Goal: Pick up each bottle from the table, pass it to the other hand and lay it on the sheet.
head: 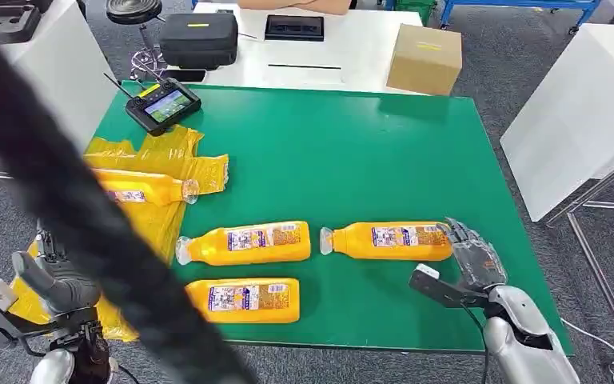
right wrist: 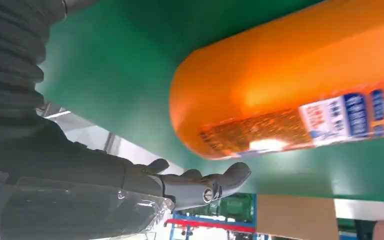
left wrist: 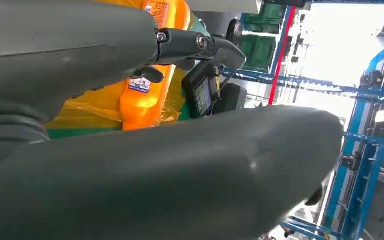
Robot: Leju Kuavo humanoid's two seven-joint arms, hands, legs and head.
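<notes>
Orange plastic bottle (head: pixel 389 241) with clear cap lay flat beside right hand (head: pixel 472 254), fingers spread, empty; label print unreadable. Left hand (head: pixel 54 282) spread, empty.

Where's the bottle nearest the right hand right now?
In the head view, the bottle lies on its side on the green mat's right half, its base at the right hand.
</notes>
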